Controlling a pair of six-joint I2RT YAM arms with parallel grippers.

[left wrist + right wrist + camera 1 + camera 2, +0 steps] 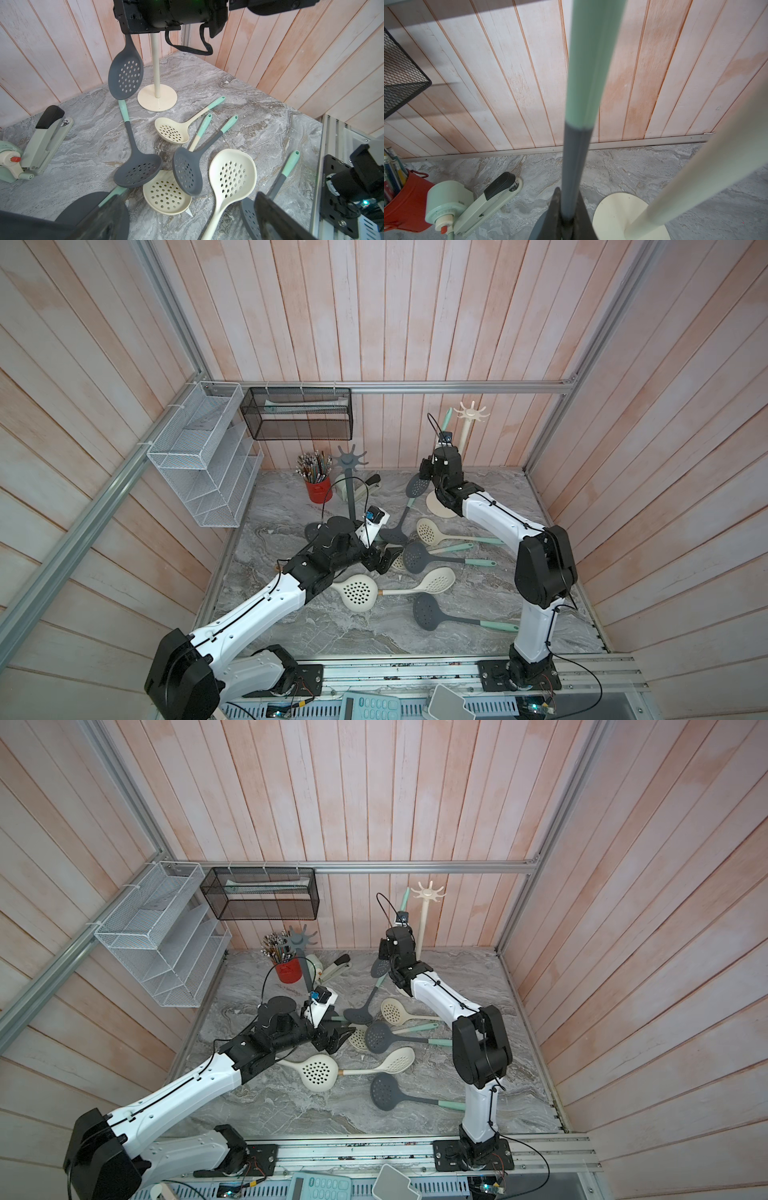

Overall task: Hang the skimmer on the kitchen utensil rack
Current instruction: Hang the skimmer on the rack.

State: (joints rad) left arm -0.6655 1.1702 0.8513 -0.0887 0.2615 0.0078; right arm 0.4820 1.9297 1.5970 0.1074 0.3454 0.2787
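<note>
Right gripper (566, 209) is clamped tight on the grey shaft of the skimmer (415, 486), low down near the head, so that one's off the table and up in the air at the back right.

Its long axis is close to vertical with a slight lean. The mint handle end points up and the perforated head hangs down. In both top views the handle tip sits just beside the hook crown of the cream utensil rack (466, 435). Can't tell if it's touching a hook.

Room-wise it's snug back there. The rack stands close to the back wall (399, 435) near the right back corner, and the right arm fills the space in front of it. The head hangs above the marble table (332, 626) just beside the rack's round base.

Left gripper (381, 561) has its jaws spread wide with nothing in them, well above the pile of loose skimmers (432, 531) mid-table. The grey rack (352, 460), red pencil cup (319, 491) and stapler (496, 197) crowd the back left. The front strip of marble between the two arm bases is the open bit.
</note>
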